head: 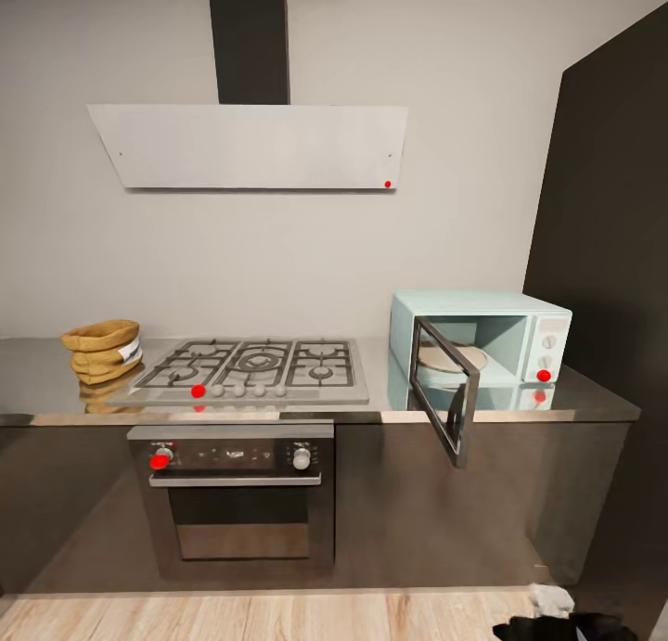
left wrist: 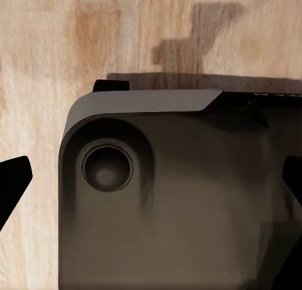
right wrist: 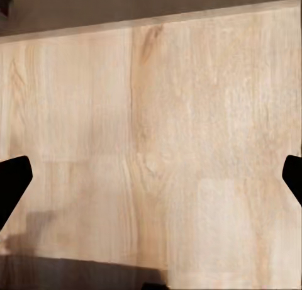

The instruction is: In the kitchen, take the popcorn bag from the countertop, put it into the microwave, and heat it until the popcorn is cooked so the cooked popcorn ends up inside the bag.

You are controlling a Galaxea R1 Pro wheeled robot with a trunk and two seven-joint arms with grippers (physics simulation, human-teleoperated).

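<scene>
No text, brand or number is reading clearly anywhere. The built-in oven (head: 231, 486) under the tabletop is showing a dark control strip (head: 232, 455) with a few pale marks between its two knobs, too blurred to make out. A white label (head: 131, 351) is showing on the right side of the popcorn bag (head: 103, 350), but nothing on it is legible.

Head view facing countertop (head: 56, 381); both wrist views downward over floor (right wrist: 163, 126).
</scene>
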